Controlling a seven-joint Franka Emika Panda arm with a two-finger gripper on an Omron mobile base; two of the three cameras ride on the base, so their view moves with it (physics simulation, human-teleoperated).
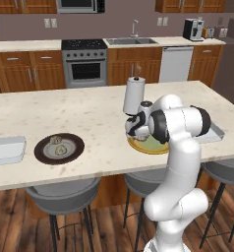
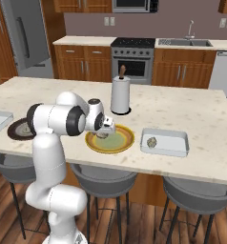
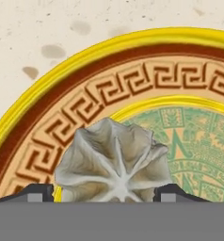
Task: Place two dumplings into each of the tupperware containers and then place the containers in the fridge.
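Speckled cream stone counter (image 1: 99, 123) of the island carrying a round yellow plate (image 3: 57, 80) with a glossy gold rim, a red-brown ring, a tan Greek-key band and a green patterned centre. A pale grey-beige dumpling (image 3: 115, 164), lumpy with pleats radiating from its top, lies on the plate's inner border. The gripper (image 3: 104, 194) is lowered over it, jaws apart, one dark fingertip at each flank of the dumpling; contact cannot be told. Right of the plate, a translucent rectangular tupperware container (image 2: 165, 142) with rounded corners holds another dumpling (image 2: 151, 141). A dark brown plate (image 1: 59, 148) bears two more.
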